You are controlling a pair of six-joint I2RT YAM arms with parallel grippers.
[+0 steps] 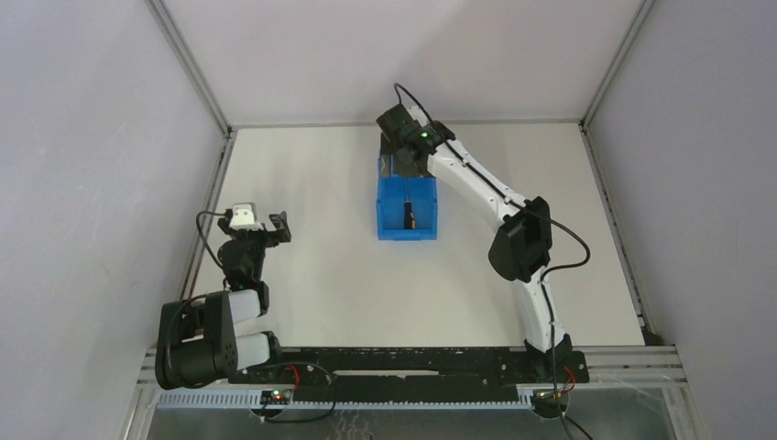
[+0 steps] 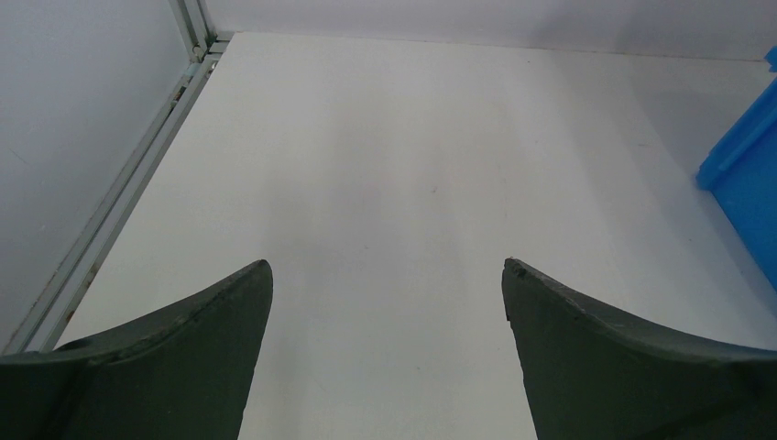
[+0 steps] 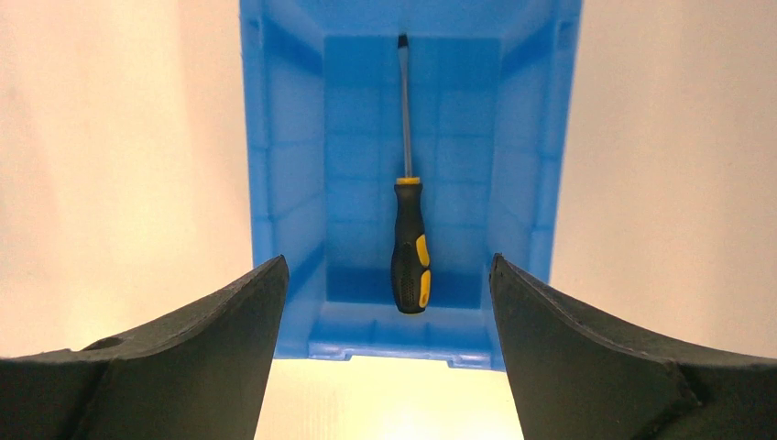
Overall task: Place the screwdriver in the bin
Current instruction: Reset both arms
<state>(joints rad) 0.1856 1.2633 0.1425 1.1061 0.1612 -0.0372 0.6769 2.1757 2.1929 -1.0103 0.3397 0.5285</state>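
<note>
A white tabletop (image 1: 311,266) is sitting inside an enclosure of pale grey walls (image 1: 92,137) edged with aluminium rails (image 1: 197,73). Toward the far middle of the table, a bright blue rectangular plastic bin (image 1: 385,206) is standing upright. A small screwdriver with a black and yellow-orange handle and a thin silvery shaft (image 1: 410,217) is lying flat on the bin's floor. In the right wrist view, the screwdriver (image 3: 410,247) is running lengthwise between the bin's side walls (image 3: 275,183), touching neither.

The right gripper (image 1: 403,151) is hovering over the bin's far end. Its fingers (image 3: 183,367) are standing wide apart and gripping nothing, with the screwdriver showing between them below.

The left gripper (image 1: 257,223) is hanging near the table's left edge, well apart from the bin. It is also gaping wide and holding nothing (image 2: 388,266), above bare table, with a corner of the bin (image 2: 747,183) showing at the right.
</note>
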